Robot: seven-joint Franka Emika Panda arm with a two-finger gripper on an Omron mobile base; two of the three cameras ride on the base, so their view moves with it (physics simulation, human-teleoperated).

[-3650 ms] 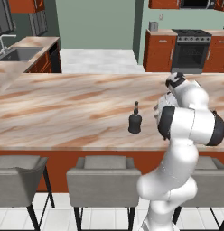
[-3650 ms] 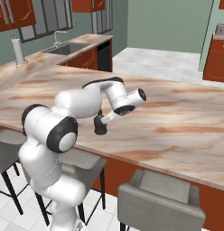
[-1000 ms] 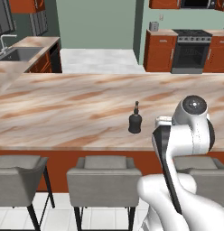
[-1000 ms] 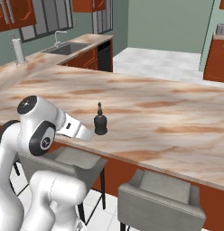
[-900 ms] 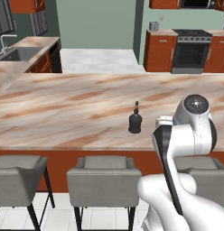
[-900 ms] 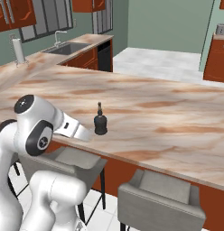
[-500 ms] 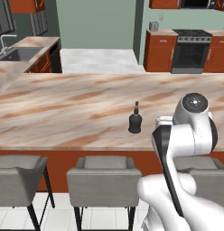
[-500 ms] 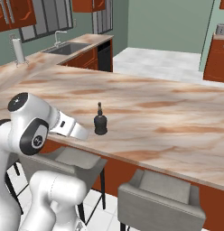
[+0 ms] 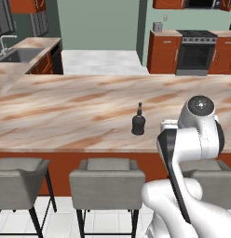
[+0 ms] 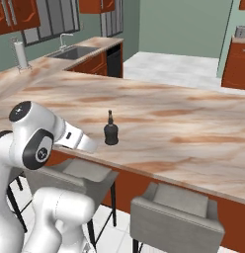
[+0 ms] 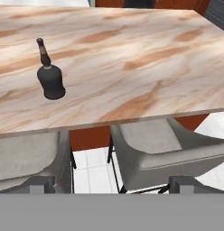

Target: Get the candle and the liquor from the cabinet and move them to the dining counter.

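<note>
The liquor [image 9: 138, 123] [image 10: 111, 132] [image 11: 50, 79], a black bulbous bottle with a thin neck and brownish cap, stands upright by itself on the dining counter [image 9: 66, 107] [image 10: 183, 123] [image 11: 145, 54], close to its near edge. My gripper [image 11: 116, 185] is open and holds nothing. It hangs back from the counter edge, above the stools, with the bottle ahead and off to its left. The arm is folded back toward the base. The candle is out of view.
Grey stools [image 9: 107, 172] [image 10: 176, 212] [image 11: 163, 144] line the near side of the counter under its overhang. Beyond it are a sink [image 9: 19, 55] [image 10: 77, 51], a stove [image 9: 196, 49], a paper towel roll [image 10: 18, 54] and red-brown wall cabinets [image 10: 11, 15].
Since the oldest frames the arm has drawn back from the bottle toward the base. Over the last second it has only shifted slightly. The bottle has not moved.
</note>
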